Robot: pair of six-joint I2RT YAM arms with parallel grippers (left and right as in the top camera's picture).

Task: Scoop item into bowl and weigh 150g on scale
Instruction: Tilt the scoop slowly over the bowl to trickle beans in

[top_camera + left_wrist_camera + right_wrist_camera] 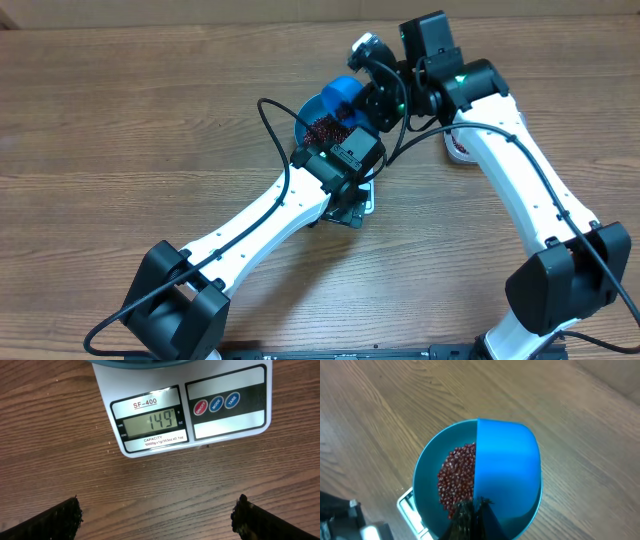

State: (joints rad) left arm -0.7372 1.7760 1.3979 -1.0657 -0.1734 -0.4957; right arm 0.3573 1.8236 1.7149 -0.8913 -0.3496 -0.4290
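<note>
Just ahead of the wide-open left gripper (157, 520), reads 149 on the scale (185, 415), far part cut off under the bowl (426, 467). At the right gripper (470, 520), clamps shut on the scoop (507, 470) over the bowl, hiding part of the beans (457, 477).

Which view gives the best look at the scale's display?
The left wrist view: the scale fills the top, its display sharp and reading 149. Overhead, only a sliver peeks out under the left arm. The right wrist view shows just a corner beneath the blue bowl, no display.
</note>
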